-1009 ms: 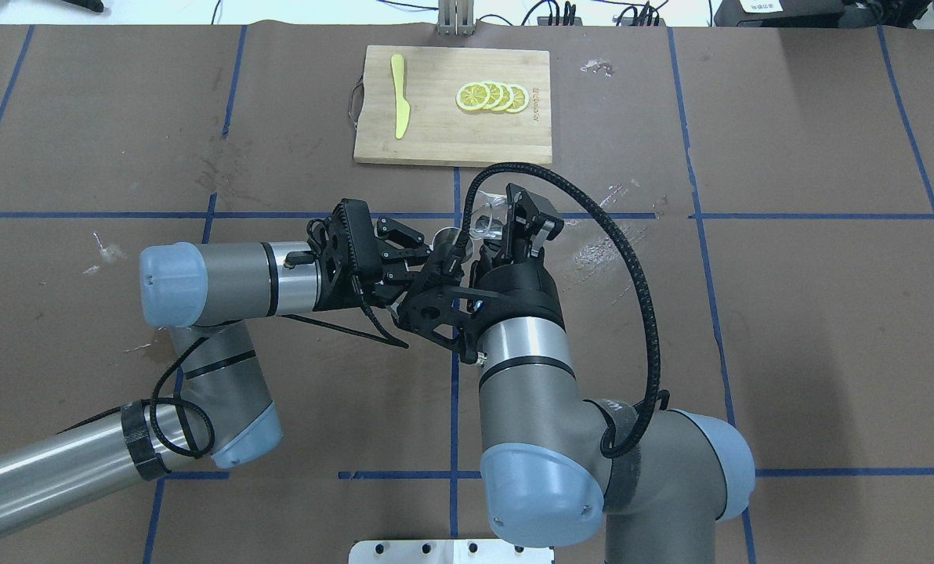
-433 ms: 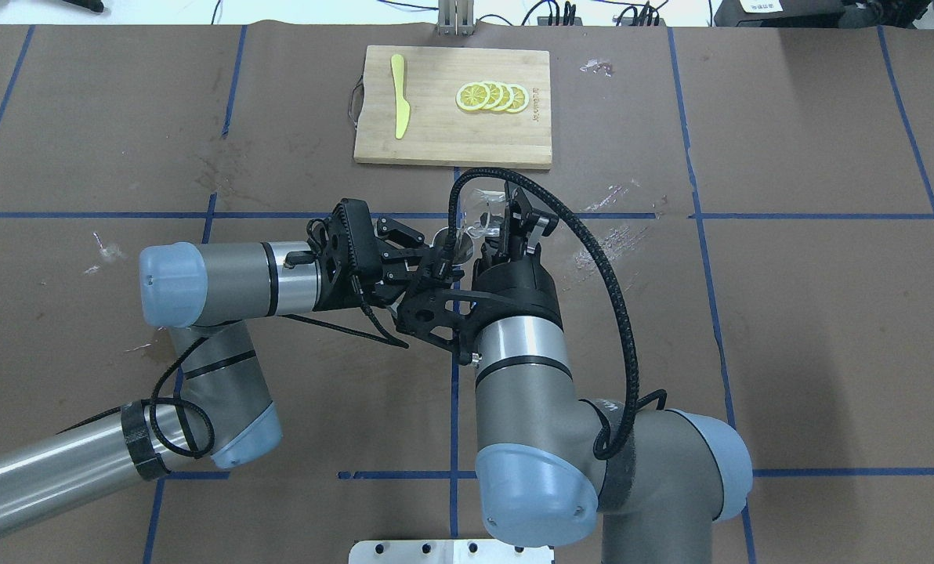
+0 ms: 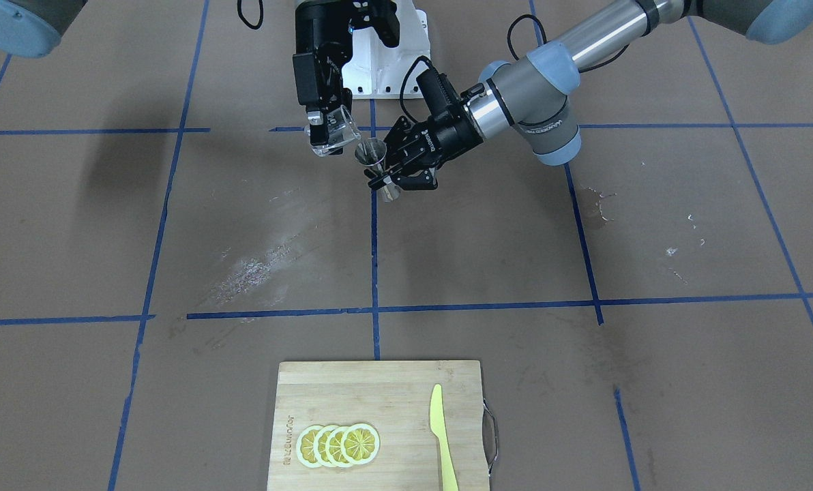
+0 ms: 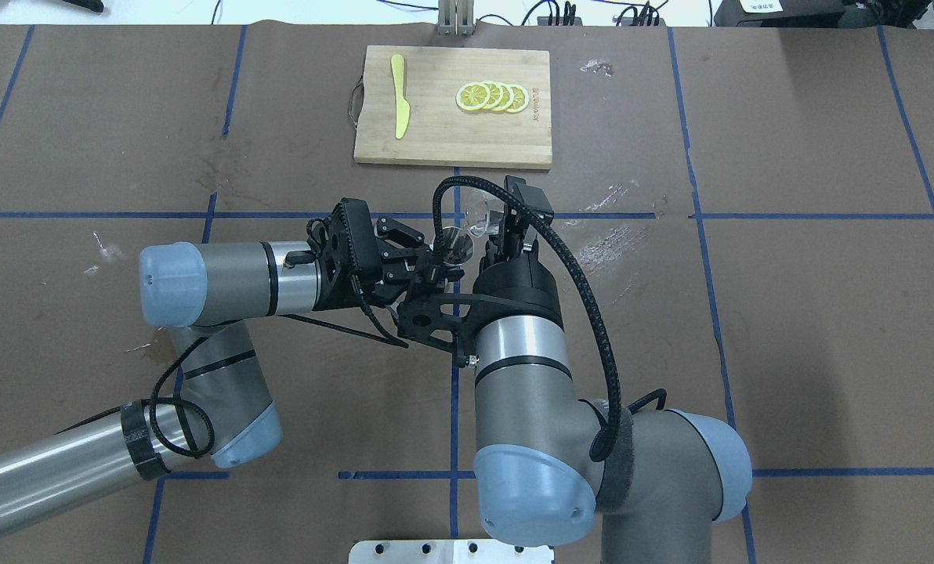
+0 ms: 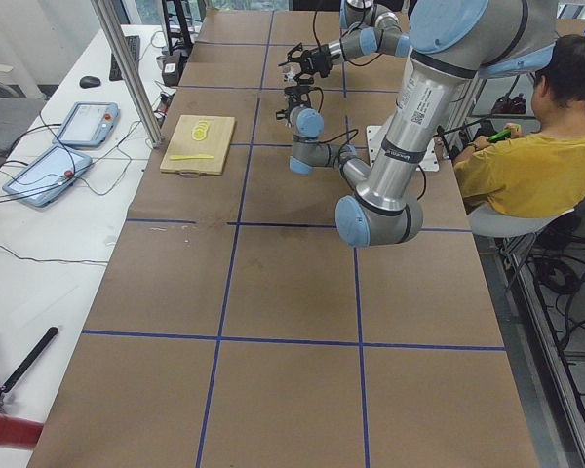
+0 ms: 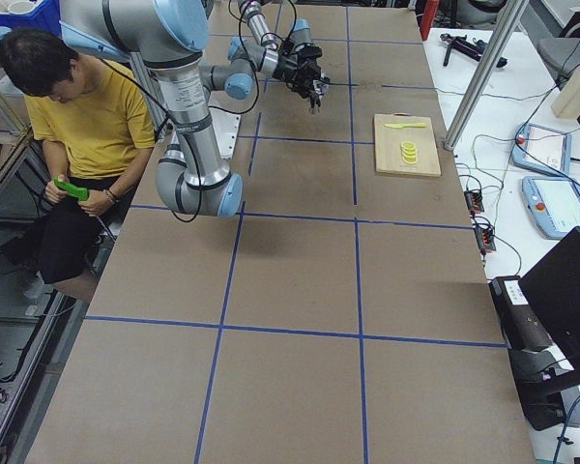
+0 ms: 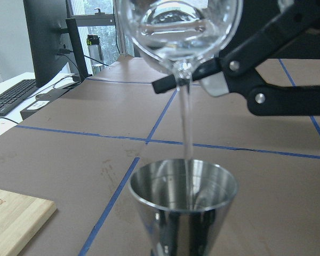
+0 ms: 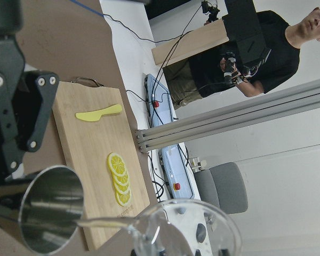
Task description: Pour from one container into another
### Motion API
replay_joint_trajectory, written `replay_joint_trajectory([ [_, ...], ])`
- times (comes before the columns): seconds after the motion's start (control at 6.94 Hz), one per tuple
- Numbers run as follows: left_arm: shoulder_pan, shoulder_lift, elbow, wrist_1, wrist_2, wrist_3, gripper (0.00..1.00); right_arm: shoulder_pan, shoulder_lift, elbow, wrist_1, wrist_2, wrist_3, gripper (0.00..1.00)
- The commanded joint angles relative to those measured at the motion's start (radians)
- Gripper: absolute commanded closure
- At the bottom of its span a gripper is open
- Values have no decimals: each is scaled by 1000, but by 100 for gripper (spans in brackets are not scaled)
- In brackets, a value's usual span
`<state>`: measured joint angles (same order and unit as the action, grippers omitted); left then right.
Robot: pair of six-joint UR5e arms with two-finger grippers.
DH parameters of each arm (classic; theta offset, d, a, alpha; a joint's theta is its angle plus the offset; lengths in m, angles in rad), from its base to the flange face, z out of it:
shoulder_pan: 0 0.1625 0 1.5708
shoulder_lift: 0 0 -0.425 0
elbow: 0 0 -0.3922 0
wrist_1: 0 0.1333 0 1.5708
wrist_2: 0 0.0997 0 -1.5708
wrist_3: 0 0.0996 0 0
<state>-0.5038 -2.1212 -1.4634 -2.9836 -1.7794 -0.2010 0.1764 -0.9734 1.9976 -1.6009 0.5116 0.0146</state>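
The clear glass beaker [image 3: 331,132] is held above the table by my right gripper [image 3: 322,121], which is shut on it. It is tipped with its lip over the steel hourglass jigger [image 3: 377,166]. My left gripper [image 3: 387,180] is shut on the jigger's waist and keeps it upright. In the left wrist view a thin clear stream [image 7: 186,128] runs from the beaker [image 7: 178,26] into the jigger [image 7: 184,205]. The right wrist view shows the beaker's rim [image 8: 186,229] and the stream reaching the jigger's mouth [image 8: 50,208]. From overhead the beaker [image 4: 479,210] sits just right of the jigger [image 4: 455,241].
A wooden cutting board [image 4: 443,141] lies at the table's far side, with lemon slices [image 4: 492,96] and a yellow knife [image 4: 399,94] on it. A person in a yellow shirt [image 5: 526,146] sits behind the robot. Tablets [image 5: 58,156] lie on the side table.
My right wrist has rolled further and tipped the beaker more toward the jigger, swinging its cable to the left. The left arm and jigger have stayed still.
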Motion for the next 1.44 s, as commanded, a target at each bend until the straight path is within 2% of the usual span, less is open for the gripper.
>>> replay_joint_trajectory([
  [0.0,1,0,0,0,0,0,100,0,5,-2,-1,-2,-45,100],
  [1.3,1,1,-2,-2,-2,2,100,0,9,-5,-1,-2,-113,100],
])
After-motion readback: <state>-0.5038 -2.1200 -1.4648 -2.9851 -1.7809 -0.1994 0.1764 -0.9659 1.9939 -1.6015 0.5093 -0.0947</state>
